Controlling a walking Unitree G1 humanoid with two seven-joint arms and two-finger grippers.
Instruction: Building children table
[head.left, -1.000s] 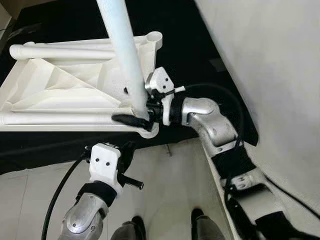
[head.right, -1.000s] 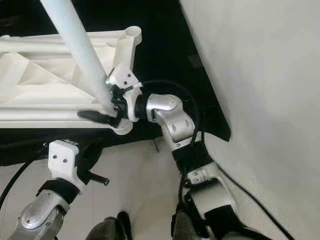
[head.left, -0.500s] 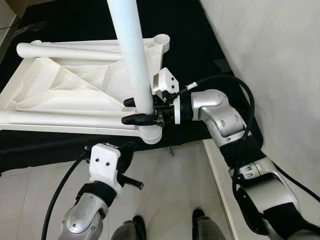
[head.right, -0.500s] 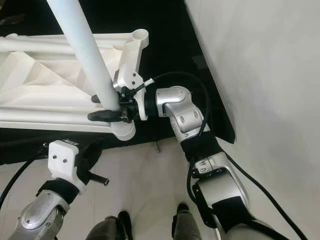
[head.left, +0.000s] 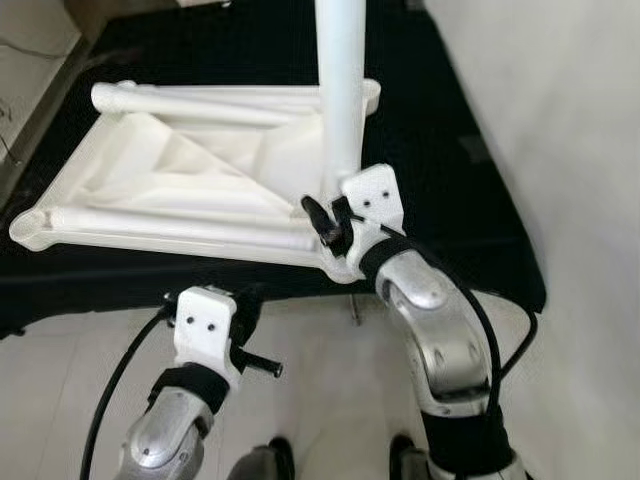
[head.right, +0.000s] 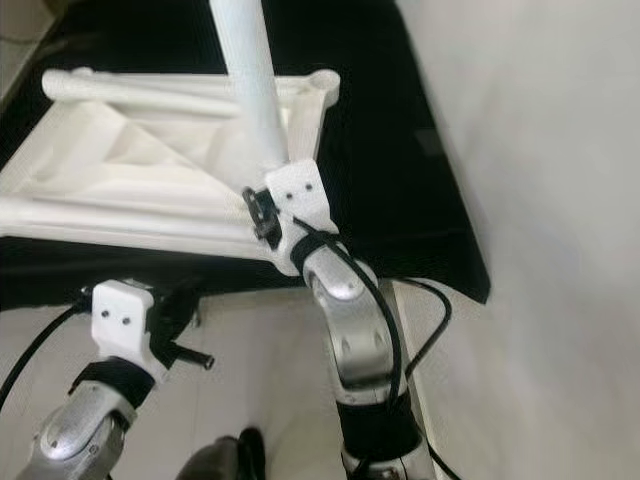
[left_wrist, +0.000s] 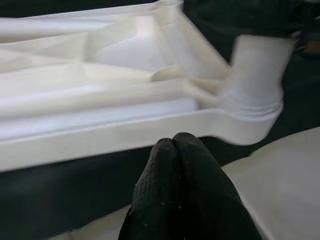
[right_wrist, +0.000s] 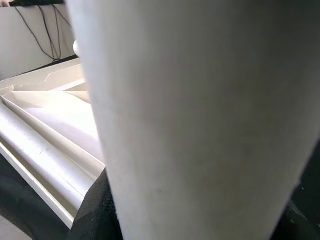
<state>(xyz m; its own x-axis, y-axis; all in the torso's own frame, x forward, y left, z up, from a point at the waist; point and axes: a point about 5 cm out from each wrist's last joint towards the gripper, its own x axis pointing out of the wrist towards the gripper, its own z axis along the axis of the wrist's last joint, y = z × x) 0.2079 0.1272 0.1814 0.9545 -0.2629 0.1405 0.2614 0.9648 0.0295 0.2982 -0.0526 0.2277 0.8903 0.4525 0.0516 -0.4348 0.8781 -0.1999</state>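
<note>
Right wrist view: smooth white plastic leg (right_wrist: 200, 120), ribbed tabletop (right_wrist: 50, 125) beside.

We are seeing the white table top (head.left: 190, 190) lying upside down and taking up most of the black mat (head.left: 470, 200). The upright white leg (head.left: 340, 90) and the right gripper (head.left: 325, 220) closed around it are blocking the near right corner. The white wall (head.left: 570, 150) is crowding the right side. Pale floor (head.left: 320, 370) is lying open near us, where the left gripper (left_wrist: 172, 145) is hanging, fingers together.
</note>
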